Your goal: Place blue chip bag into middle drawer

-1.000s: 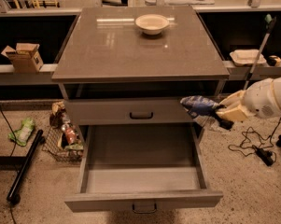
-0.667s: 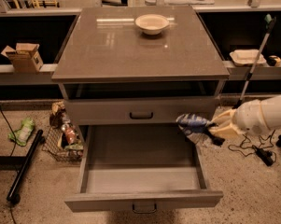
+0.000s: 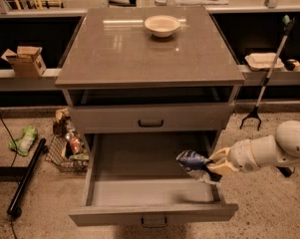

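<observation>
Below the counter [image 3: 149, 59], you had the middle drawer [image 3: 139, 185] standing open. Your end effector [image 3: 215, 164] hung over the drawer's right side, clamped on the blue chip bag [image 3: 191, 161], which jutted from its tips toward the drawer's middle, above the floor.

The blue chip bag [image 3: 192, 162], dark blue with pale patches, is being gripped by the tan-fingered gripper [image 3: 213, 166] above the plain grey middle drawer [image 3: 134, 193].

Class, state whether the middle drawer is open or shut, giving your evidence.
Open: the middle drawer is pulled out, its grey floor showing. The pincer holds the blue chip bag over its right side.
</observation>
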Tool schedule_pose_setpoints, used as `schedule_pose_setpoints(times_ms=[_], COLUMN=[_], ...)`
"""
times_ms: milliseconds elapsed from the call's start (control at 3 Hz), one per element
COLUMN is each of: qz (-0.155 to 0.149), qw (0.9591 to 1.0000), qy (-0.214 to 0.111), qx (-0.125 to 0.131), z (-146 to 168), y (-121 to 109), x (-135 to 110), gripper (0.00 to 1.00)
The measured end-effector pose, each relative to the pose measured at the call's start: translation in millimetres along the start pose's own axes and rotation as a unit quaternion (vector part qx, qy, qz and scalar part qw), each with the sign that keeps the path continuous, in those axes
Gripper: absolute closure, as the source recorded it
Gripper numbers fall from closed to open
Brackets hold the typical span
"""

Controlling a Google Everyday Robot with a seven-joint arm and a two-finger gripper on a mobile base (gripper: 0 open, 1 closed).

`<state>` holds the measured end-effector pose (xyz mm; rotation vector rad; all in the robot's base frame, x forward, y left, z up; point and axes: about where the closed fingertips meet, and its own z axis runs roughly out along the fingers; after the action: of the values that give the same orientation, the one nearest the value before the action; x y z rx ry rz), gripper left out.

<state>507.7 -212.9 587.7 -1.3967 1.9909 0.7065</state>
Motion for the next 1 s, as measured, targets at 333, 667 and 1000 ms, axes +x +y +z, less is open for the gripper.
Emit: schedule_pose_setpoints(times_ms=[333,667,1000], qz=[0.0,-0.006,-0.013], qw=[1.0,0.9999,0.9996], qy=[0.0,-0.003,-0.003], qx=[0.0,0.011,0.023], z=[1,24,61], y=[0,-9,-19], x=[0,12,25], gripper=[1.0,1.0,1.0])
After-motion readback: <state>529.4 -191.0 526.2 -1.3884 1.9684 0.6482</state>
